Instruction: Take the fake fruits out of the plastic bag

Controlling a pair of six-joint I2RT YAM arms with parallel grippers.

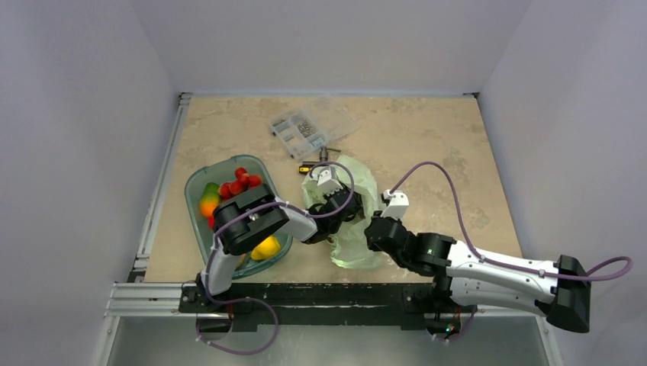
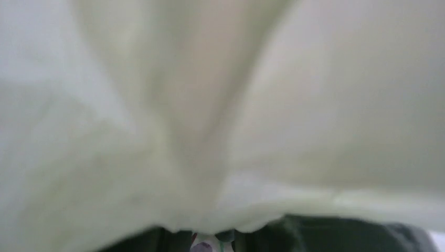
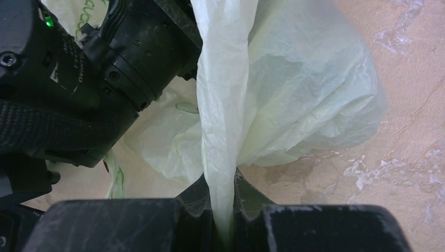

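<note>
Plastic bag (image 1: 357, 250), on counter (image 1: 427, 145): edge pinched tight in right fingers (image 3: 224, 207), left fingers (image 1: 343, 210) deep inside, spread untellable; reaching-in step, next needing blind closure on fake fruits.

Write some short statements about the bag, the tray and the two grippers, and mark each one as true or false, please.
1. The right gripper is shut on a fold of the plastic bag. True.
2. In the top view, the tray stands to the right of the bag. False: it stands to the left of the bag.
3. The left gripper is at the bag, not over the tray. True.
4. The tray holds only green fruit. False: red strawberries lie in it, with orange and yellow fruit.
5. A clear box of small parts lies on the table beyond the bag. True.
</note>
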